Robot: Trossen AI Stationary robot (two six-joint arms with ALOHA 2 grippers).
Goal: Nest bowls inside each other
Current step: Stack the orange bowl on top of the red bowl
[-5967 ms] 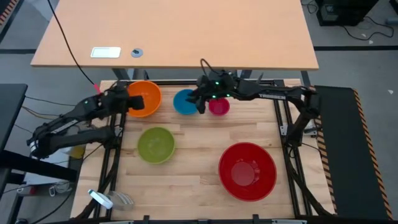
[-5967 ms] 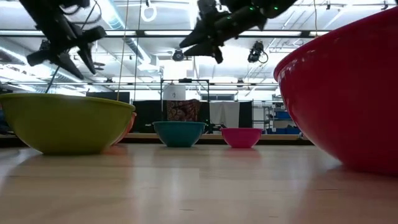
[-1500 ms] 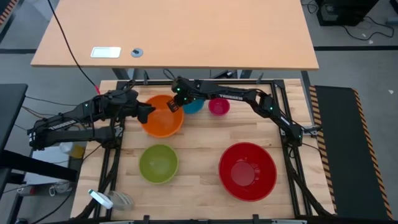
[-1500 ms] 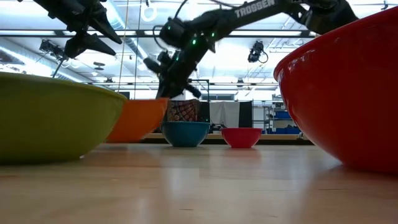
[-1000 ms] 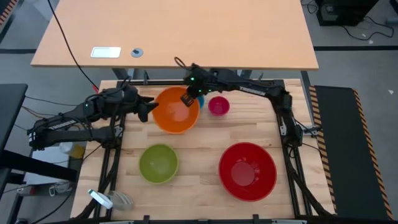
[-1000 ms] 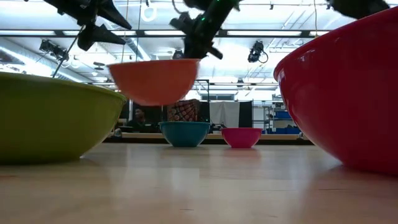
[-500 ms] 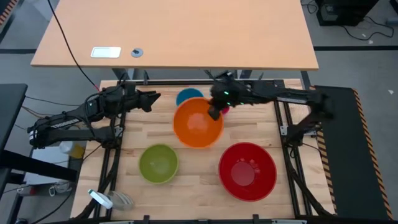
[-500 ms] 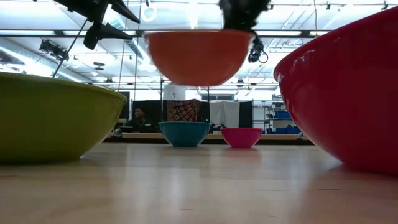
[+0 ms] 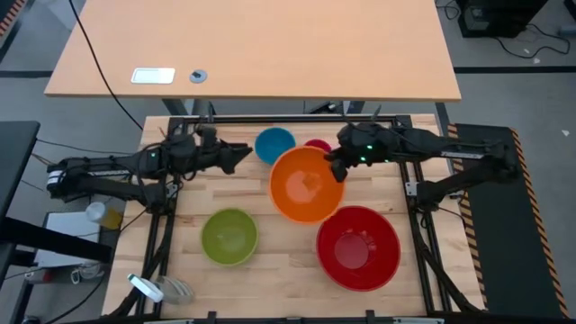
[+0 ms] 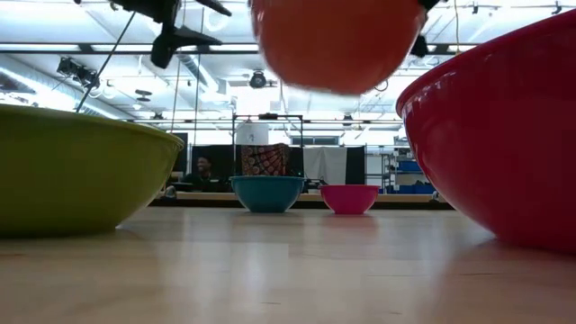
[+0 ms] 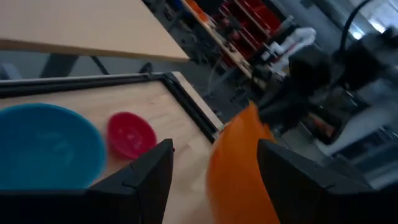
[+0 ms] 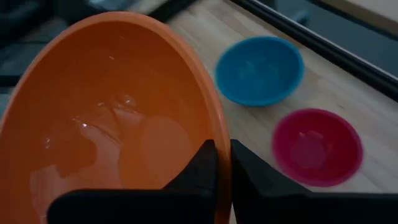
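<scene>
The right gripper (image 9: 337, 168) has its jaws clamped on the rim of the orange bowl (image 9: 308, 184), which it holds lifted above the middle of the bench (image 9: 270, 261), tilted and with nothing in it. Just beside it, toward the bench's near right corner, stands the red bowl (image 9: 358, 247), empty. The lime green bowl (image 9: 228, 235) sits empty toward the near left corner. At the far edge the blue bowl (image 9: 274, 145) and the magenta-pink bowl (image 9: 317, 146) stand side by side, apart from each other, each empty; from above the pink one is partly hidden behind the orange bowl's rim. The left gripper (image 9: 241, 155) hangs above the bench near the far left, beside the blue bowl, its jaws apart and holding nothing.
</scene>
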